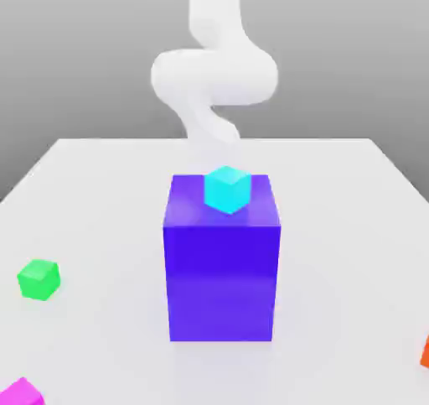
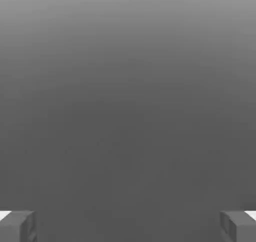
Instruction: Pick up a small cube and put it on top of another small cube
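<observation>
Your magenta cube [image 1: 20, 392] sat at the table's [image 1: 352, 252] near edge, on the exterior view's left; green cube [image 1: 38, 279] lay just beyond it, apart. Centre: big blue-purple block [image 1: 221, 269], cyan cube [image 1: 227, 189] on top. Orange cube [image 1: 425, 353] at the right edge. Arm [image 1: 214, 72] coiled behind the block. Gripper [image 2: 128, 226] fingers spread wide, holding nothing.

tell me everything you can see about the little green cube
The green cube is small, plain and bright, with no markings. It looks like smooth solid plastic. It rests flat on the pale table, turned so one corner edge faces the camera, showing its top and two sides. It sits toward the exterior view's left, beside and apart from the big blue-purple block. Nothing touches it but the table. It does not appear in the hand view.
</observation>
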You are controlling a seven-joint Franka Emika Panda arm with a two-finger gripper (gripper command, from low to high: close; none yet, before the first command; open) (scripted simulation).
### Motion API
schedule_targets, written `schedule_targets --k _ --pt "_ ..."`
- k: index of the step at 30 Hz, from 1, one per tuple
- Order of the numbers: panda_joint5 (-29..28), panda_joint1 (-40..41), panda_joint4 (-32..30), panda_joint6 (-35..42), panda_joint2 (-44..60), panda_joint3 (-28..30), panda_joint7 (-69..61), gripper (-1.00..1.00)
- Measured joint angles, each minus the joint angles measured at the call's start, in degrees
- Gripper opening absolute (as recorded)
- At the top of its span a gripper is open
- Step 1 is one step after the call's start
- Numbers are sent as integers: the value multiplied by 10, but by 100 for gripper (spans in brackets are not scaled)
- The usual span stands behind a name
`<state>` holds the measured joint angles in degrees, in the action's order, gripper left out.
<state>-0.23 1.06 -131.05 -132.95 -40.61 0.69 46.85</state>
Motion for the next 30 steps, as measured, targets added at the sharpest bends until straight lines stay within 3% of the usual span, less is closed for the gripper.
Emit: schedule_targets --k 15,30 --pt "8 59 44 -70 315 56 45 0" --pt "72 141 89 -137 629 88 51 0"
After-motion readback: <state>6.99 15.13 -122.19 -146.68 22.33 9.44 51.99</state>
